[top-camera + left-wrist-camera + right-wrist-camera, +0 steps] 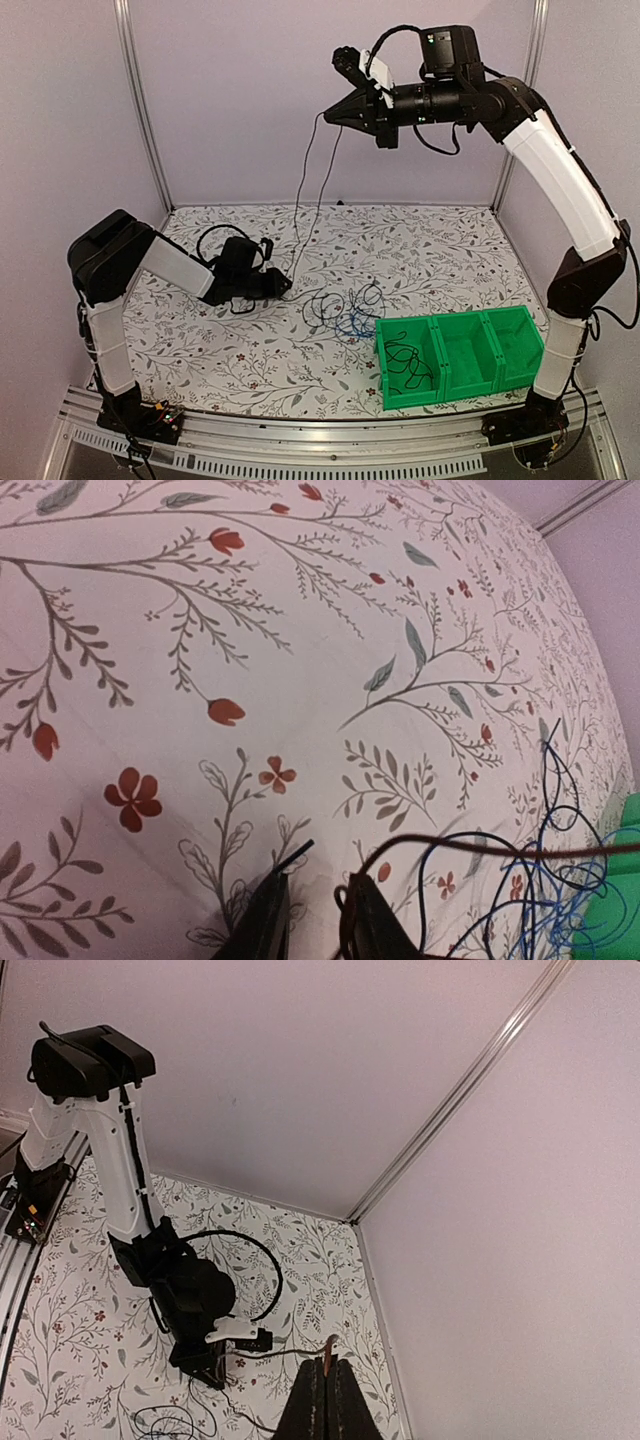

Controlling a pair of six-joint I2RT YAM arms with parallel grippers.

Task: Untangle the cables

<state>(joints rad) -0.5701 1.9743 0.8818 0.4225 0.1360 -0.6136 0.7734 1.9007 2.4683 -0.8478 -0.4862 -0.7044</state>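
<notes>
My right gripper (328, 115) is raised high at the back, shut on a thin dark cable (321, 190). The cable hangs in two strands down to the table beside my left gripper (283, 287). In the right wrist view the cable (285, 1353) sticks out of the shut fingertips (326, 1362) and runs down to the left gripper. A tangle of black cables (345, 303) with a blue cable (355, 322) lies mid-table. My left gripper (315, 880) is low over the table with its jaws a little apart. A black cable end (295, 858) is at one tip and a dark strand (480, 848) curls round the other.
A green bin (450, 390) with three compartments stands at the front right. A coiled black cable (403, 362) lies in its left compartment. The blue cable (560, 880) and the green bin's edge (630, 880) are just right of my left gripper. Walls close in the back and right.
</notes>
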